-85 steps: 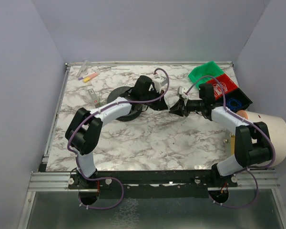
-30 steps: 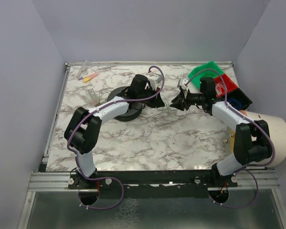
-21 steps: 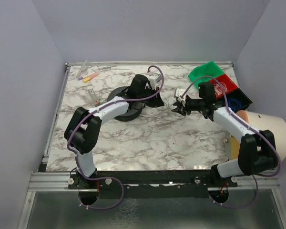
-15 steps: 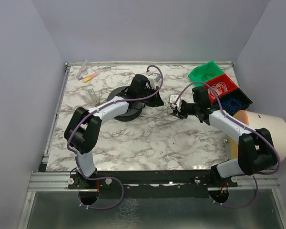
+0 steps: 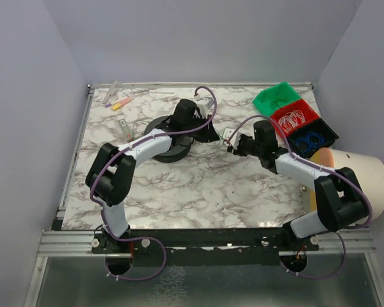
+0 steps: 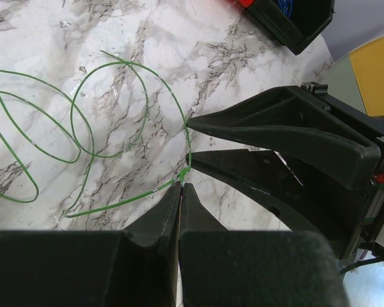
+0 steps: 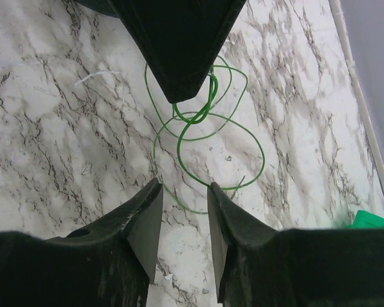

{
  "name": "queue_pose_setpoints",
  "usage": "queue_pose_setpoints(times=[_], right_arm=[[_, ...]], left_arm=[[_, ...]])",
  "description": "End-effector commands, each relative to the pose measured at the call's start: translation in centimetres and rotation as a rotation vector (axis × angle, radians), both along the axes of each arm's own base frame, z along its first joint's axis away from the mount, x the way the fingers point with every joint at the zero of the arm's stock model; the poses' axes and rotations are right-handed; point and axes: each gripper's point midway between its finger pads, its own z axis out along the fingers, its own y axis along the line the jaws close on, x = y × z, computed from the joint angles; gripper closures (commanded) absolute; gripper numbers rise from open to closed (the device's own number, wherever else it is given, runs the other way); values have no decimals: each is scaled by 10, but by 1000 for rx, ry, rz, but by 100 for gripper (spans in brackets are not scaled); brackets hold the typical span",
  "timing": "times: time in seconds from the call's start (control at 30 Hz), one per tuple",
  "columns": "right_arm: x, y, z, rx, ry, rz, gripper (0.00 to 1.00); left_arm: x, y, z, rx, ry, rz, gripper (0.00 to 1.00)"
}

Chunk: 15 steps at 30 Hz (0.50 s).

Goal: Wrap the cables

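Note:
A thin green cable [image 6: 89,131] hangs in loose loops above the marble table [image 5: 198,192]. My left gripper [image 6: 180,186] is shut on a kinked spot of this cable, well above the table. In the right wrist view the same cable [image 7: 212,137] hangs in loops from the left gripper's dark tip. My right gripper [image 7: 182,195] faces it, open, with the lowest loop just beyond its fingertips [image 7: 150,198] and nothing between them. Seen from the top, the left gripper [image 5: 216,135] and right gripper [image 5: 230,144] nearly meet at the table's middle back.
A black round spool [image 5: 169,146] sits under the left forearm. At the back right stand a green bin [image 5: 276,96], a red bin [image 5: 304,109] holding whitish coils and a black bin [image 5: 325,133] holding blue coils. A white bucket [image 5: 365,185] lies at the right edge. Markers [image 5: 118,102] rest at the back left.
My right arm has turned its gripper, keeping it close to the left one, and its jaws have spread a little. The left gripper has stayed shut.

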Motion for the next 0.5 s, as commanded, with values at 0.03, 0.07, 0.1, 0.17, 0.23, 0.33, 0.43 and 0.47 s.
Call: queue_pose_setpoints(times=[0.03, 0.07, 0.1, 0.17, 0.23, 0.33, 0.43, 0.47], right_arm=[[2, 5, 11, 47, -65, -3, 58], [-1, 7, 14, 53, -81, 17, 57], [-4, 8, 17, 58, -98, 34, 57], [-14, 12, 22, 71, -111, 89, 57], [-23, 16, 25, 78, -115, 137, 57], [-29, 17, 29, 91, -118, 172, 56], [-28, 16, 27, 88, -117, 166, 56], [-27, 16, 26, 85, -117, 164, 56]], left_arm=[[-5, -1, -3, -24, 15, -23, 100], [-5, -2, -3, -24, 16, -24, 100], [-5, -2, -3, -24, 15, -25, 100], [-5, -1, -3, -22, 13, -25, 100], [-3, 0, -3, -17, 9, -21, 100], [0, 2, -6, -15, 15, -12, 100], [1, 2, -8, -12, 19, -9, 100], [1, 2, -8, -14, 20, -11, 100]])
